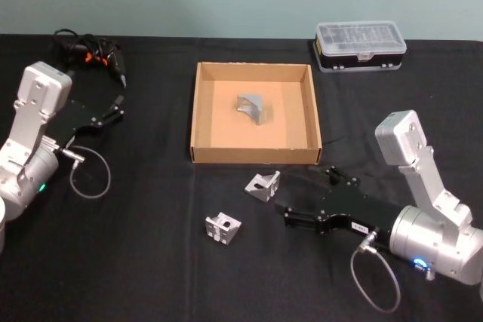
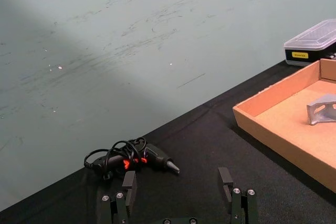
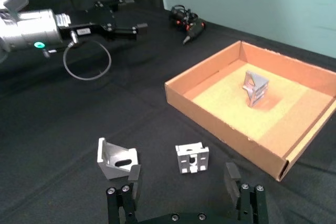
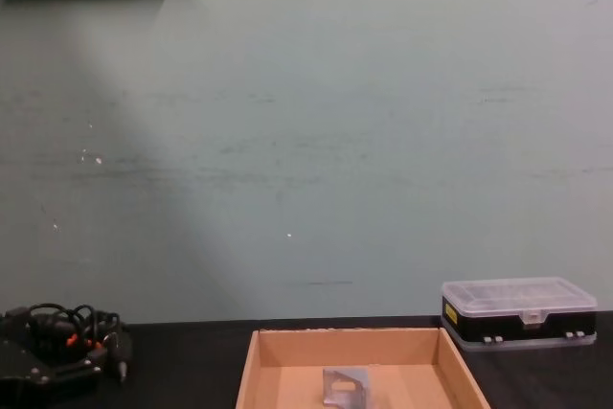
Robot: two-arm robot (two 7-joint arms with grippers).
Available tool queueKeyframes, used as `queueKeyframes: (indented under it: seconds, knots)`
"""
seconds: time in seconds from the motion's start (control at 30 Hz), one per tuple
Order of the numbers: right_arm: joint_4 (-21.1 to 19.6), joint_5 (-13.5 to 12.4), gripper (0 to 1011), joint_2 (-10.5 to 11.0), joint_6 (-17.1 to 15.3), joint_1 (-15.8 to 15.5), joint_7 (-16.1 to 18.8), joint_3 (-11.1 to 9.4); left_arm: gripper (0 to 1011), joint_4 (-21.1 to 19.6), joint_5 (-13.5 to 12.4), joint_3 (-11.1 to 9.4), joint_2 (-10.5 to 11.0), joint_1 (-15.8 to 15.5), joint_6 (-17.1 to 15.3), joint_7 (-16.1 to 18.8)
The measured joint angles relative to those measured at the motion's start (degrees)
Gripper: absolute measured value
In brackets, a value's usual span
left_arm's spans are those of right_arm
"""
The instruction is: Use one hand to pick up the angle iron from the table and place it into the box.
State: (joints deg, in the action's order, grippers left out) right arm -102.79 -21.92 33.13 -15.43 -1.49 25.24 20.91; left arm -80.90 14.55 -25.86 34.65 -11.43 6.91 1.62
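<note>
Two silver angle irons lie on the black table (image 1: 136, 262) in front of the box: one (image 1: 263, 185) close to its front wall, another (image 1: 223, 227) nearer me. A third angle iron (image 1: 254, 108) rests inside the tan cardboard box (image 1: 255, 154). My right gripper (image 1: 287, 219) is open and holds nothing, low over the table just right of the two loose pieces. In the right wrist view they (image 3: 116, 157) (image 3: 192, 158) lie just beyond its fingers (image 3: 134, 178). My left gripper (image 1: 119, 108) hangs open and idle at the far left.
A clear-lidded black case (image 1: 360, 45) stands at the back right of the table. A black corded tool with orange marks (image 1: 94, 52) lies at the back left, just beyond the left gripper. A green wall rises behind the table.
</note>
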Motion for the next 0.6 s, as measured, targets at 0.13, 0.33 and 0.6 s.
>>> queueKeyframes:
  seconds: [0.13, 0.33, 0.6]
  knots:
    - [0.4, 0.8, 1003, -0.7, -0.6, 0.0, -1.8, 1.2, 1011, 0.0, 0.0, 0.0, 0.0, 0.0, 0.0, 0.0]
    - [1.4, 2.5, 1003, -2.7, -1.0, 0.3, -4.4, 2.5, 1011, 0.0, 0.0, 0.0, 0.0, 0.0, 0.0, 0.0]
    - [4.5, 4.9, 1003, -6.2, -2.4, 2.5, -6.2, 3.8, 1011, 0.0, 0.0, 0.0, 0.0, 0.0, 0.0, 0.0]
